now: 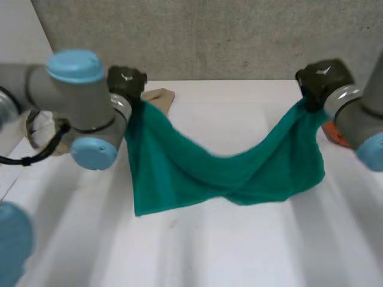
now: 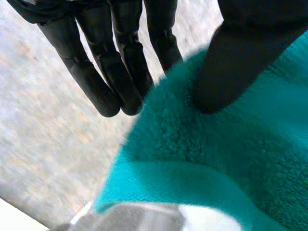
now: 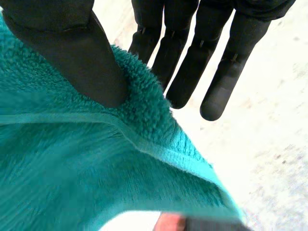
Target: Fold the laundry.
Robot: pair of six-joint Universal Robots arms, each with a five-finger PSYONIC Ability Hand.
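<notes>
A teal towel (image 1: 197, 173) hangs in a sagging span between my two hands above the white table (image 1: 239, 251), and its lower part rests on the tabletop. My left hand (image 1: 127, 81) holds one top corner at the far left. In the left wrist view the thumb of the left hand (image 2: 236, 67) presses the towel (image 2: 216, 159) against the straight fingers (image 2: 115, 62). My right hand (image 1: 320, 81) holds the other top corner at the far right. There the right hand (image 3: 72, 57) pinches the hemmed edge of the towel (image 3: 72, 168) between thumb and fingers (image 3: 187, 57).
A tan cloth (image 1: 158, 95) lies on the table just behind my left hand. An orange object (image 1: 332, 134) sits beside my right arm. A grey wall (image 1: 227, 36) closes off the back of the table.
</notes>
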